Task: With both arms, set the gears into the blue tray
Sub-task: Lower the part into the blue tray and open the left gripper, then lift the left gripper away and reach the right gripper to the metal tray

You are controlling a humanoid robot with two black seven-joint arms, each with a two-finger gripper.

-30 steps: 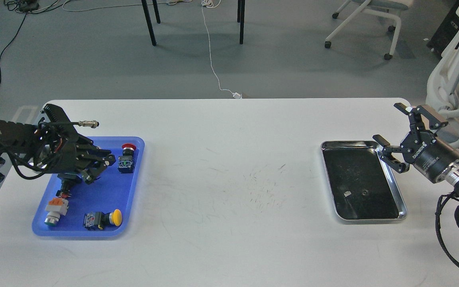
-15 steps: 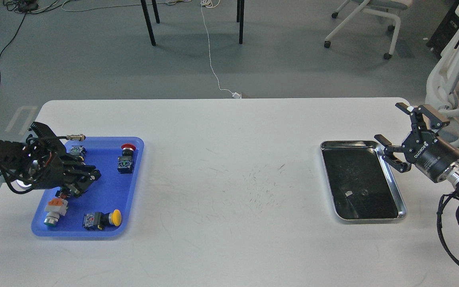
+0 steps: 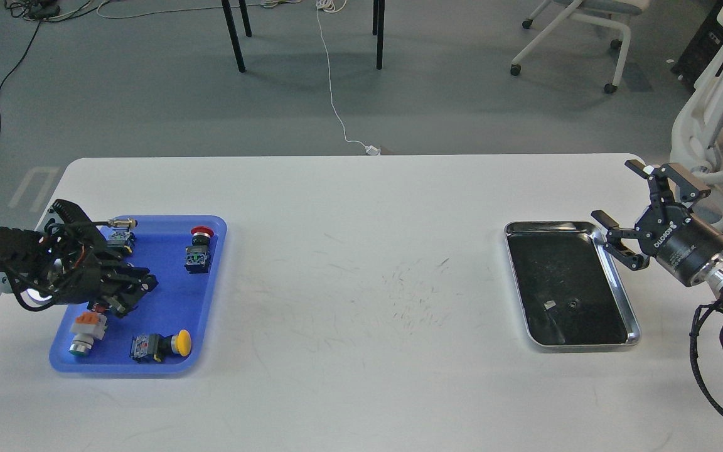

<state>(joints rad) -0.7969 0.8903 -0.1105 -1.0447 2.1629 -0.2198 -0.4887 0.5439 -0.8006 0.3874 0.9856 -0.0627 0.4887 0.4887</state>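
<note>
Desk (image 3: 361, 263) of scuffed white laminate spans my view. At its left end lies the flat bright-blue plastic tray (image 3: 211, 263) with rounded corners and a low rim. My left tool (image 3: 132, 292) hangs low over the tray's left half, dark and tangled with its cables, so I cannot tell whether its fingers are apart or together. Around it on the tray sit coloured push-button switches: a small one with a blue body (image 3: 122, 238) near the far rim, a red-capped one (image 3: 200, 250) towards the right side, an orange-and-white one with a green cap (image 3: 84, 333) at the near left, and a yellow-capped one (image 3: 162, 344) lying on its side near the front rim.

Well apart, at the right end of the desk, is the silver metal tray with a black liner (image 3: 570, 282). On that liner, near the front, lies a tiny black round gear (image 3: 572, 304), just beside a small pale scrap (image 3: 548, 306). My right tool (image 3: 631, 216) hovers above this tray's far right corner, its two black fingers spread wide apart and holding nothing
</note>
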